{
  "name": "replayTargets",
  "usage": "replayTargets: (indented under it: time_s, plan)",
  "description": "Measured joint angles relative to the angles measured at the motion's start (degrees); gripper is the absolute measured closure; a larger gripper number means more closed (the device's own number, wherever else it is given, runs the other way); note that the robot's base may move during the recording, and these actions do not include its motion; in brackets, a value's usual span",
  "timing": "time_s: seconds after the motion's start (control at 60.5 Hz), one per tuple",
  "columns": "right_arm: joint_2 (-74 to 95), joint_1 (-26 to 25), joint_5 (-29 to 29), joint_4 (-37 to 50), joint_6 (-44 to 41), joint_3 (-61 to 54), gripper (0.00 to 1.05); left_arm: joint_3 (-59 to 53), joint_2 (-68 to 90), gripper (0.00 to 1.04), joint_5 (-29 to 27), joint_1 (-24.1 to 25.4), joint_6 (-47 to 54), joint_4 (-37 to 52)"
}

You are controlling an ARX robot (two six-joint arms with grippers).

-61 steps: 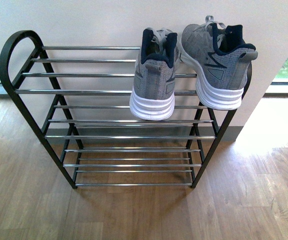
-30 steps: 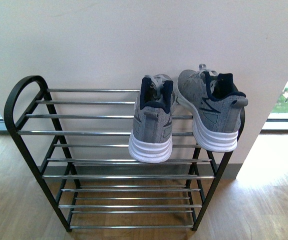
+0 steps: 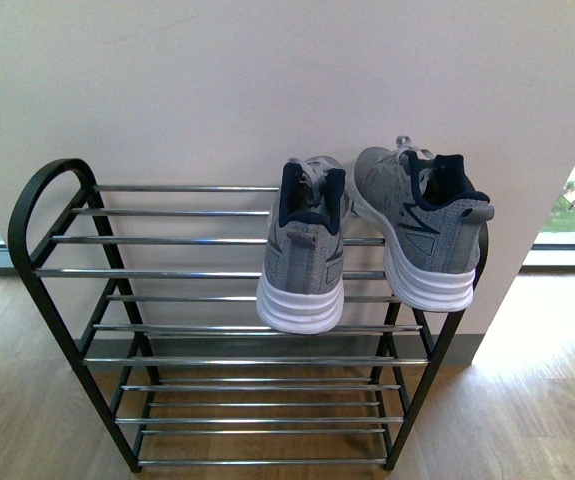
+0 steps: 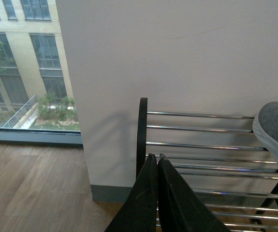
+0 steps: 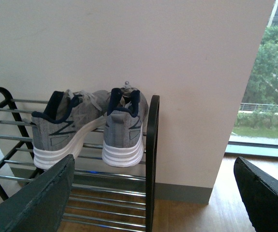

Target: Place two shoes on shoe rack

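Left gripper is clenched on nothing, its fingers pressed together near the left end of the shoe rack. The right gripper is spread wide and empty, off the rack's right end.

Both shoes sit on the top shelf at its right end, with their heels toward the robot and hanging past the front rod. One shoe lies roughly square to the rods. The other shoe is skewed, its heel at the front right corner beside the frame.

The placing looks done. The step now, I judge, is to draw both arms away without brushing those overhanging heels, since a nudge could tip a shoe off.

The shoes have grey knit uppers, navy collars, thick white soles and pale laces.
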Motion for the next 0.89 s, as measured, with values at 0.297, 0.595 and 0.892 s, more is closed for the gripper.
replayTargets:
  time_s: [0.297,0.595,0.892]
  plan:
    - [0.0,0.0,0.0,0.0,0.0,0.0,0.09,-0.76,-11.91,1.03,0.0,0.0,0.02,-10.47]
    - [0.0,0.0,0.0,0.0,-0.02,0.0,0.09,-0.79,-21.49,1.03,0.0,0.0,0.02,-19.39]
    - [0.0,0.0,-0.02,0.0,-0.02,0.0,0.09,-0.79,-28.98,1.03,0.0,0.0,0.02,-26.62]
